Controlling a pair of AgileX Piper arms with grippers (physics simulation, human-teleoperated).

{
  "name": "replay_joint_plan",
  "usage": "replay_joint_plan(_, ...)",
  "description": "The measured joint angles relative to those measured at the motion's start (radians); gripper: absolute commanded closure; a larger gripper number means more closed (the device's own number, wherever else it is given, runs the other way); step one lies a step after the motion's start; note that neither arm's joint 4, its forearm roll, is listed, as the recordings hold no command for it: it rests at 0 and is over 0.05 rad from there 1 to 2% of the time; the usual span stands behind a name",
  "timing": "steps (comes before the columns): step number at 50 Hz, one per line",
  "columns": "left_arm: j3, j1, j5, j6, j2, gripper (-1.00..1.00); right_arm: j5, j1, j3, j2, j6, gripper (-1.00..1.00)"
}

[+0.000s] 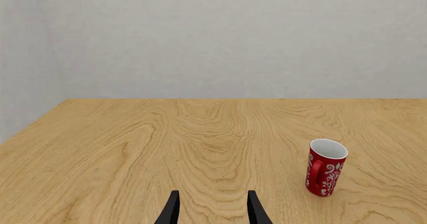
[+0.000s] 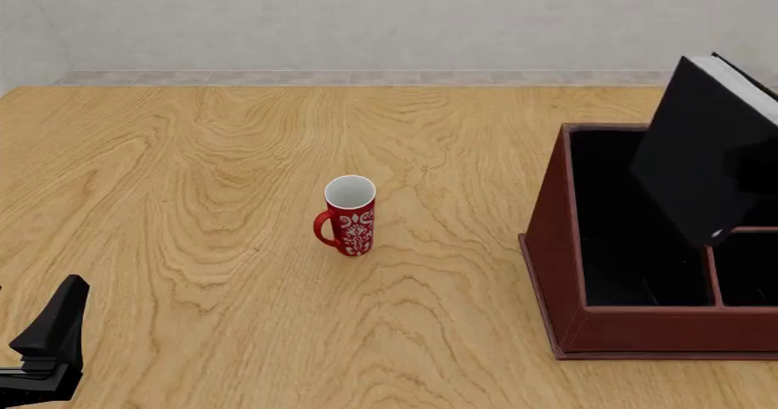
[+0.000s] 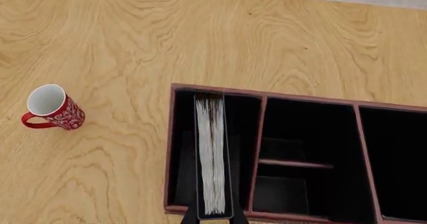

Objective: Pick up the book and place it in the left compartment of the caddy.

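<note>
Nearest you in the front view, your left gripper (image 2: 49,336) is sitting low at about 7 o'clock of the table (image 2: 219,245), well apart from everything else. Its 2 dark fingers (image 1: 172,210) are pointing level across the bare wood toward the far wall, standing a modest gap apart and holding nothing.

Your right gripper (image 3: 213,219) is barely showing: only the finger bases are peeking out on either side of the book (image 2: 705,149), so the arm itself is out of the front view. The fingers are clamping the book by its covers, and the wrist camera is looking straight down along the white page edges (image 3: 212,159) into the caddy (image 2: 553,245).

You are holding the book in the air above the caddy, at about 3 o'clock of the table. In the front view it is tilting, its top leaning toward 1 o'clock and its lower corner hanging over the left compartment (image 2: 626,236). Its long axis is running nearly upright, and its thin page-edge strip is lining up with the length of that compartment, between the outer wall and the divider (image 3: 259,154). I cannot tell whether the book's lower edge is touching the caddy.

The red mug (image 2: 349,216) is standing upright near the table's centre, at 9 o'clock from the caddy, well apart from both grippers.
</note>
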Motion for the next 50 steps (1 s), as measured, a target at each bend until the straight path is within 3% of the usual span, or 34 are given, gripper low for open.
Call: replay_joint_plan(50, 0.000, 0.000, 0.000, 0.000, 0.000, -1.00, -0.128, 0.005, 0.098, 0.048, 0.025, 1.00)
